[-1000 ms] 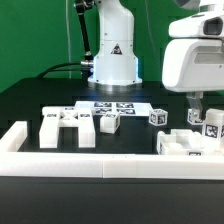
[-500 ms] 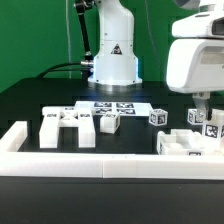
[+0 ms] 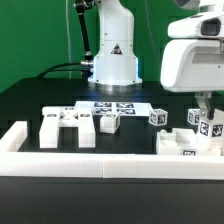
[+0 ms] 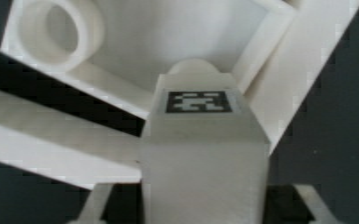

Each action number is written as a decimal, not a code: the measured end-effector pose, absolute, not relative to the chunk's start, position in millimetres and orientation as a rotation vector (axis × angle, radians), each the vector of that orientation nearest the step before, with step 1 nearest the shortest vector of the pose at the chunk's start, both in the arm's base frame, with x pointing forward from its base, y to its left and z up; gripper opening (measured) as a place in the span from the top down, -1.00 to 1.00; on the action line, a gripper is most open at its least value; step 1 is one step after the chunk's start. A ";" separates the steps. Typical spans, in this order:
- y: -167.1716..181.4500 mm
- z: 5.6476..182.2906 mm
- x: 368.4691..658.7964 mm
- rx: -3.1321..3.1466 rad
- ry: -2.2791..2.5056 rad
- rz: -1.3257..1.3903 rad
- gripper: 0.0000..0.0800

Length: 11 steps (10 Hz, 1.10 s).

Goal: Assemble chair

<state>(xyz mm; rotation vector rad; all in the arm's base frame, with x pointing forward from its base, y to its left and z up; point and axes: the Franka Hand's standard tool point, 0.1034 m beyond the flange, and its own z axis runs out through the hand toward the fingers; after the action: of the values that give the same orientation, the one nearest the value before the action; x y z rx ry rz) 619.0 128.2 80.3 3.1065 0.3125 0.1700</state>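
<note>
Chair assembly at the leg-screwing stage, seen from the table's front edge: the gripper (image 3: 204,106) hangs low at the exterior view's right, its fingers straddling an upright leg (image 4: 201,150) whose tagged side and rounded lower end fill the wrist view. The jaws appear to be closed against the leg's two long sides, the narrow faces giving the flat pads a square hold, though the contact itself lies at the picture's edge. The leg stands among the right-hand cluster, just beside another tagged block (image 3: 195,118) and on a flat slab (image 3: 183,146) that lies against the border rail (image 3: 90,162). Behind the leg in the wrist view lies a panel with a round hole (image 4: 60,38), probably a socket meant to receive such a leg; it is the same slab. The remaining parts wait well apart on the black table (image 3: 30,100): a cross-braced frame piece (image 3: 68,127) at the exterior view's left, a small block (image 3: 110,122) near the middle and a tagged cube (image 3: 157,117) further right, all in front of the marker board (image 3: 118,107). The rail probably serves as a stop that keeps parts square. The leg is already set in the panel, but the task is judged to be at an early step; the next move would be to open and let go of the leg, leaving it standing on the panel
</note>
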 end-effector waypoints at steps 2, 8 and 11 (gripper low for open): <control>127.7 80.2 619.1 3.137 -0.029 0.171 0.28; 101.2 80.5 622.3 3.030 -0.798 0.180 0.28; 99.9 81.2 622.9 3.022 -0.832 0.183 -0.39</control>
<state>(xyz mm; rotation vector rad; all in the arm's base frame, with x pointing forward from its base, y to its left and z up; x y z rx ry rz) 622.9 99.9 81.2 3.0221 -0.8322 0.1829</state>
